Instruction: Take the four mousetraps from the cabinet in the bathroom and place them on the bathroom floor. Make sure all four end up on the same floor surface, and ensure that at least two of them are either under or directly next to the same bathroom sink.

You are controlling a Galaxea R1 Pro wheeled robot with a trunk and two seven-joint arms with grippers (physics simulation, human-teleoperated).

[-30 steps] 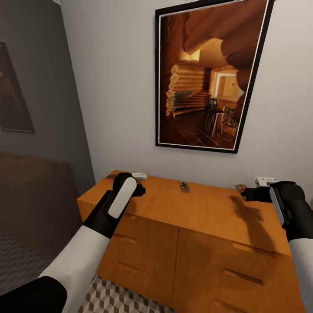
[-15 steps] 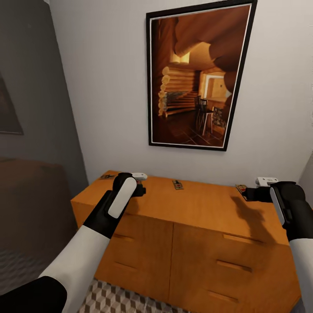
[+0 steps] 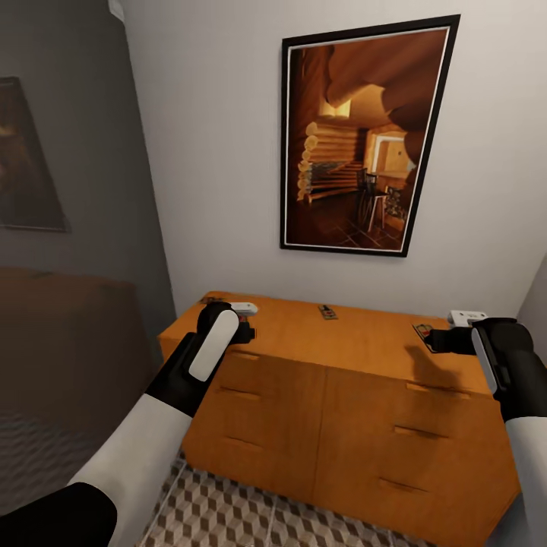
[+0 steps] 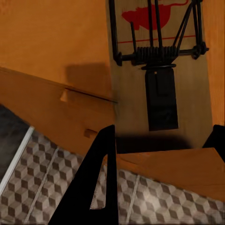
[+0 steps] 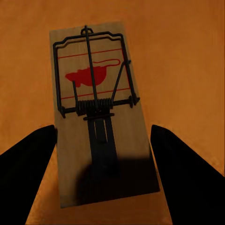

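Note:
The orange-brown cabinet (image 3: 365,357) stands against the white wall. My left gripper (image 3: 247,332) hovers at its front left corner, shut on a mousetrap (image 4: 159,70); in the left wrist view that trap hangs between the black fingers (image 4: 93,187) over the cabinet's front edge and the cube-patterned bathroom floor (image 4: 28,178). My right gripper (image 3: 434,339) is over the right end of the top, shut on a second mousetrap (image 5: 101,122) (image 3: 422,332), whose shadow falls on the wood beneath. A third mousetrap (image 3: 328,311) lies on the top near the wall. The sink is out of view.
A large framed log-cabin picture (image 3: 365,137) hangs above the cabinet. To the left is a glossy grey wall that mirrors the picture and the cabinet. Patterned floor (image 3: 251,509) shows in front of the drawer fronts.
The whole view has shifted: the cabinet now looks farther off and more floor shows, so the camera moved. Both grippers keep their traps at the same spots in the picture.

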